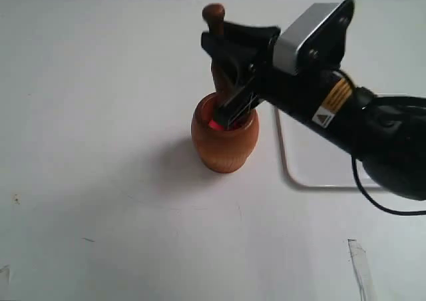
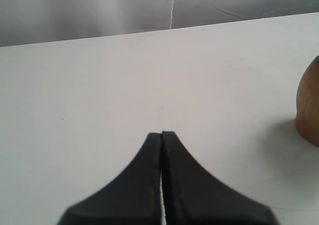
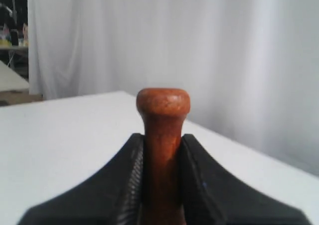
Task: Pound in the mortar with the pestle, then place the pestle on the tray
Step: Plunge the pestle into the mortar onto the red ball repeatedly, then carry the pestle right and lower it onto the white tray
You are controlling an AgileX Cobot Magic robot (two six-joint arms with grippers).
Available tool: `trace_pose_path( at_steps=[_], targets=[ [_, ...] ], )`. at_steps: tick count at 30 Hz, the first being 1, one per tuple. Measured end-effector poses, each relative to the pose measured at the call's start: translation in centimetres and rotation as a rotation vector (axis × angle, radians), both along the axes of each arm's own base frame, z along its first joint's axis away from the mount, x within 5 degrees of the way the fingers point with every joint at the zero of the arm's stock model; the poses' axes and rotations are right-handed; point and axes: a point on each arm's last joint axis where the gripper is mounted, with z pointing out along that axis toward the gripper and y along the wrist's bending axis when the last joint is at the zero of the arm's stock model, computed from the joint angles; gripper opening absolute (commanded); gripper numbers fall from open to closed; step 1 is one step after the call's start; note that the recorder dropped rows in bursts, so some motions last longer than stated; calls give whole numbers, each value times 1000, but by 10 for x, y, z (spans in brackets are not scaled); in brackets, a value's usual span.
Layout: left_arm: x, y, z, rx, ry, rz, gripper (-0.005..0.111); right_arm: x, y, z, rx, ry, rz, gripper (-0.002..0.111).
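Observation:
The reddish-brown wooden mortar [image 1: 224, 144] stands upright mid-table, with a bit of the red ball [image 1: 215, 124] showing at its mouth. The pestle [image 1: 214, 18] stands in it, knob up, its lower end hidden inside the cup. My right gripper [image 1: 229, 64] is shut on the pestle's neck; in the right wrist view the pestle [image 3: 163, 130] sits clamped between both fingers [image 3: 130, 175]. The white tray [image 1: 313, 158] lies just right of the mortar, partly covered by the right arm. My left gripper [image 2: 162, 134] is shut and holds nothing; the mortar's side [image 2: 309, 103] shows at the edge of its view.
The white table [image 1: 100, 114] spreads bare to the left and front of the mortar. A few small marks and scuffs [image 1: 359, 261] dot its front edge. A pale curtain [image 3: 199, 46] hangs behind the table's far edge.

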Motion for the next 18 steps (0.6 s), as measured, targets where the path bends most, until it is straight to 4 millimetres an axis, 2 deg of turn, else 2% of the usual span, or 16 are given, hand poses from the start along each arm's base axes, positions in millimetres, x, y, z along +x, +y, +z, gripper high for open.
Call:
trace_pose_path(
  at_steps=[4,8,14,18],
  targets=[
    [0,0,0,0,0,0,0,5,5,-38,-65,86,4,0],
    [0,0,0,0,0,0,0,7,7,-50,-29,88,12,0],
    [0,0,0,0,0,0,0,6,7,-42,-29,77,9,0],
    [0,0,0,0,0,0,0,1,2,-2,48,-8,3,0]
  ],
)
